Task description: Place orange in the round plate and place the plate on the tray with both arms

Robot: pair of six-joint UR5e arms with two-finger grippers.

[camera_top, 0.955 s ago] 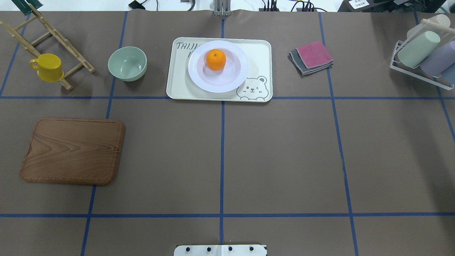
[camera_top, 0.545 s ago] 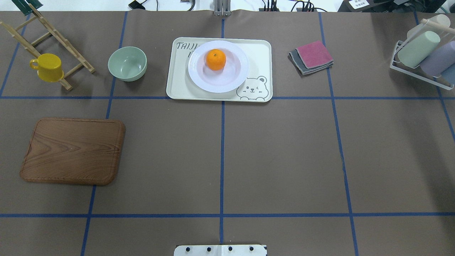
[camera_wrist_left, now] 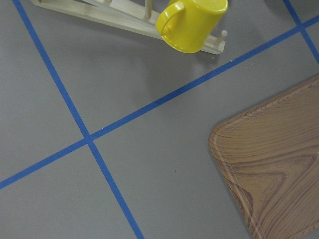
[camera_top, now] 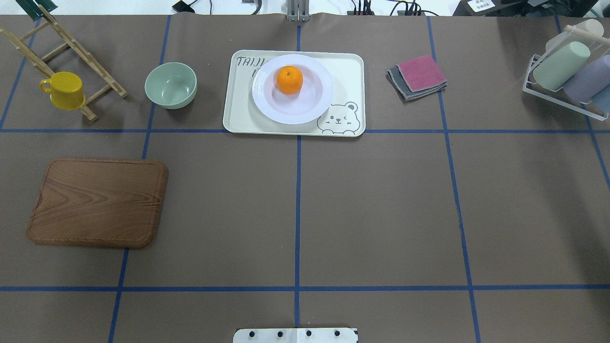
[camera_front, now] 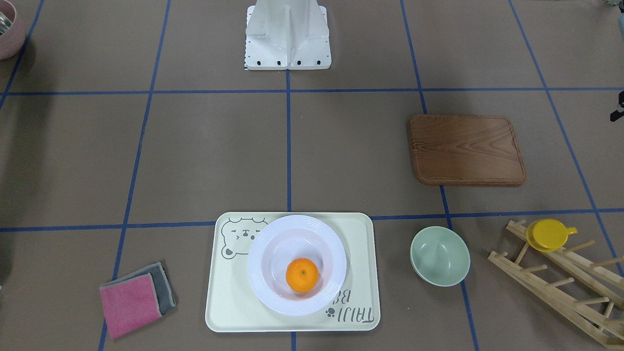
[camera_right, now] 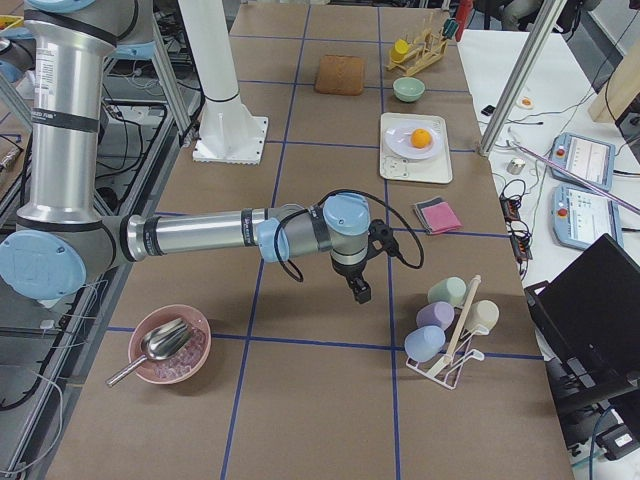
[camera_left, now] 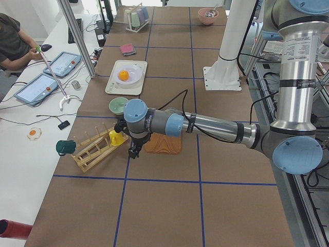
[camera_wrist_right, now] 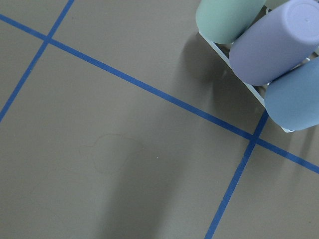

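The orange [camera_top: 289,79] lies in the round plate [camera_top: 267,107], toward its far side. The plate stands on the cream tray [camera_top: 238,114] at the table's far middle; the front-facing view shows the same orange [camera_front: 302,275], plate [camera_front: 263,292] and tray [camera_front: 219,302]. Both arms are away from the tray. My left gripper [camera_left: 134,152] hangs over the table between the wooden board and the yellow cup. My right gripper [camera_right: 358,292] hangs near the cup rack. Only the side views show them, so I cannot tell whether they are open or shut.
A pale-green bowl [camera_top: 170,85] stands left of the tray. A wooden board [camera_top: 97,202] lies at the near left. A yellow cup [camera_top: 64,90] hangs on a wooden rack. Folded cloths [camera_top: 417,76] and a cup rack [camera_top: 567,71] are on the right. A person sits beside the table.
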